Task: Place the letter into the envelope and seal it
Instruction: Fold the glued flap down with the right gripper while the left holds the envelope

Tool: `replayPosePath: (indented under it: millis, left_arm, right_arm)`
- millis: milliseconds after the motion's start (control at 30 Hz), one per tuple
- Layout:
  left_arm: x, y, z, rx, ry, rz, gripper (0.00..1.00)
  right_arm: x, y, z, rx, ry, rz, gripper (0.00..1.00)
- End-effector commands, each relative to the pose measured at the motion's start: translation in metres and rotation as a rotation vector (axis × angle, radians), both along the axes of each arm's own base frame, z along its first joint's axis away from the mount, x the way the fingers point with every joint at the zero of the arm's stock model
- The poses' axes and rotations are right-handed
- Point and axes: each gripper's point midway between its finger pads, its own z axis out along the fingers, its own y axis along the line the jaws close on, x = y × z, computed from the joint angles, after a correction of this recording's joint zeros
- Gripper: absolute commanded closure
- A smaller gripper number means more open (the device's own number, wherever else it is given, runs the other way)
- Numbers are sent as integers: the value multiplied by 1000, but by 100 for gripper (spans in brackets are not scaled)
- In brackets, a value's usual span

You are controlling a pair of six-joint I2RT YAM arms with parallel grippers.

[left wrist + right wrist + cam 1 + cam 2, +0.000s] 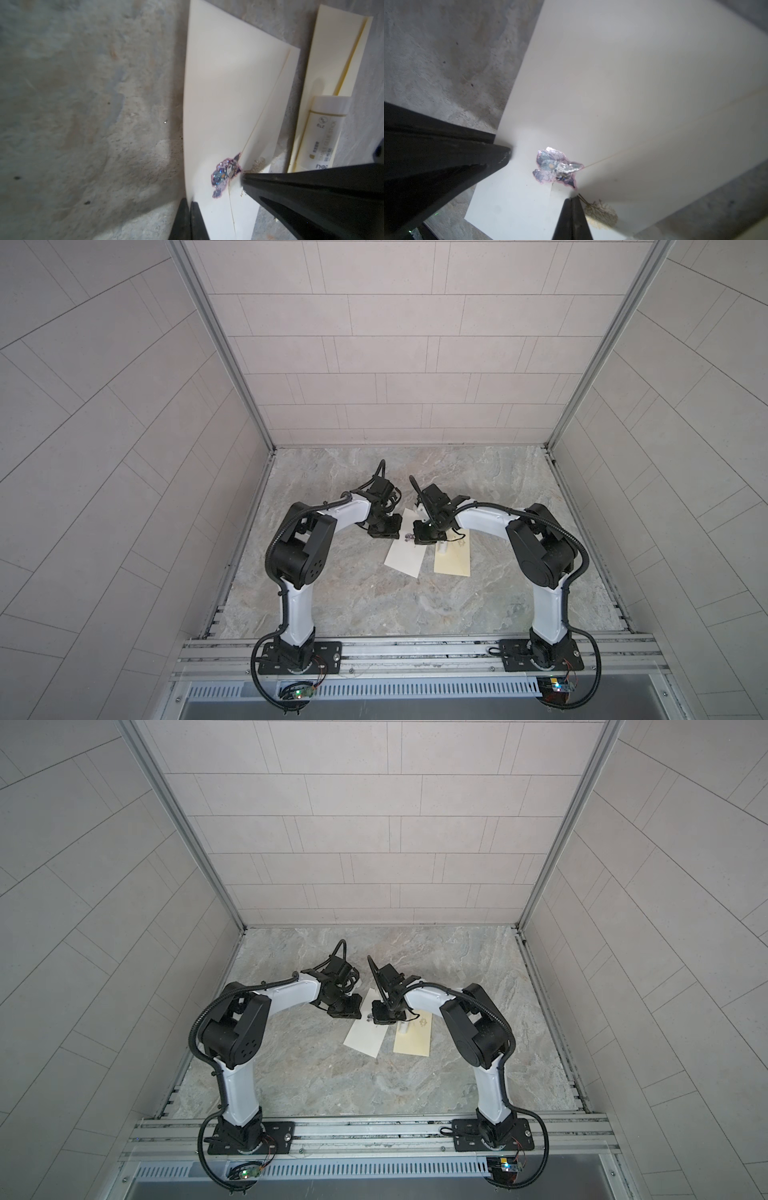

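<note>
Marble tabletop [374, 605], stickered envelope [405, 560], glue stick [324, 133] on cream sheet [455, 566] beside

A white glue stick [321, 133] lies on a pale yellow sheet [455, 562] near the middle of the grey marbled table [374, 601], which pale tiled walls [374, 364] enclose.

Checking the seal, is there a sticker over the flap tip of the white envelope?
Yes, the left wrist view shows a glittery purple sticker lying across the flap's point on the white envelope.
</note>
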Motion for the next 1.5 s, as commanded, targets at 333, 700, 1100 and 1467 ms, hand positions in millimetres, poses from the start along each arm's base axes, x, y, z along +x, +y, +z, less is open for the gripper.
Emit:
replayPosePath:
  millis: [333, 700, 1100, 1467]
  left_arm:
    - [-3, 2, 0, 18, -1, -6, 100]
    - [-2, 2, -1, 17, 4, -3, 100]
    - [4, 3, 6, 0, -17, 20, 100]
    - [24, -3, 42, -38, -114, 28, 54]
  right_arm:
    - [-32, -28, -54, -323, 118, 88, 95]
    - [-21, 2, -14, -330, -179, 190, 98]
    - [23, -31, 105, -2, -417, -112, 90]
    - [24, -121, 75, -67, -301, -398, 54]
